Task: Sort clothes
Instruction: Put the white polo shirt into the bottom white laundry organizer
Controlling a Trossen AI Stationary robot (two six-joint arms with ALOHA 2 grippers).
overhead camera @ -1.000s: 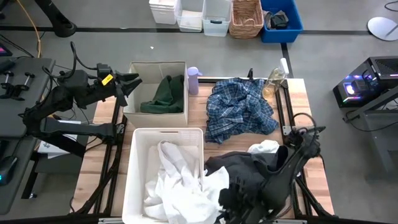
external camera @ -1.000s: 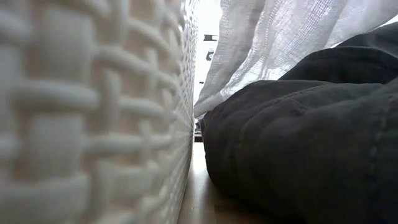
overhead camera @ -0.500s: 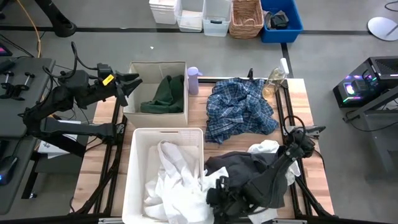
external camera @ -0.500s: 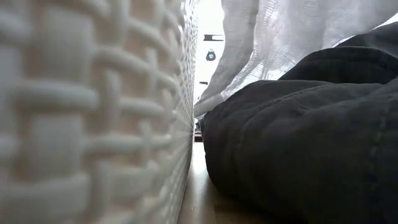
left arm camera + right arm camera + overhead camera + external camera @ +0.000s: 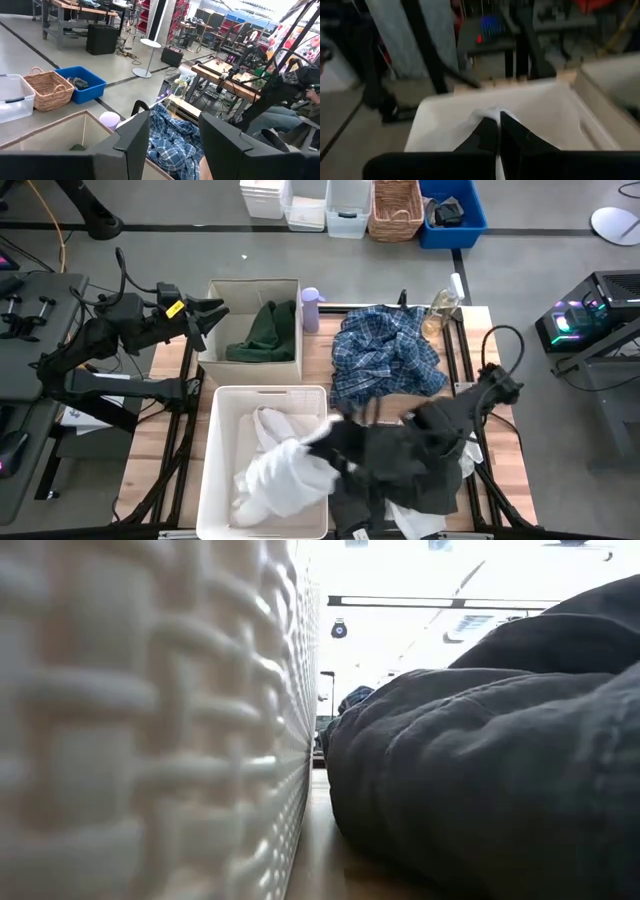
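Table [image 5: 480,330]: wood top bearing two bins and loose clothes. White bin [image 5: 225,405]: near the front edge, holding white clothes [image 5: 280,480], their edge reaching its right rim. Beige bin [image 5: 215,295]: behind it, holding one green garment [image 5: 265,330]. Plaid shirt [image 5: 385,355]: heaped at the back right, unsorted. Grey clothes [image 5: 400,465]: piled at the front right, just beside the white bin. Right gripper [image 5: 497,131]: over the white bin, fingers pressed together on a fold of white cloth. Left gripper [image 5: 172,145]: waiting above the beige bin, fingers spread, holding nothing. Risks, judged: the thin pinch may slip, letting the cloth fall over the rim onto the grey pile and mix the sorts; the arm, crossing that pile, may snag and drag grey fabric along.
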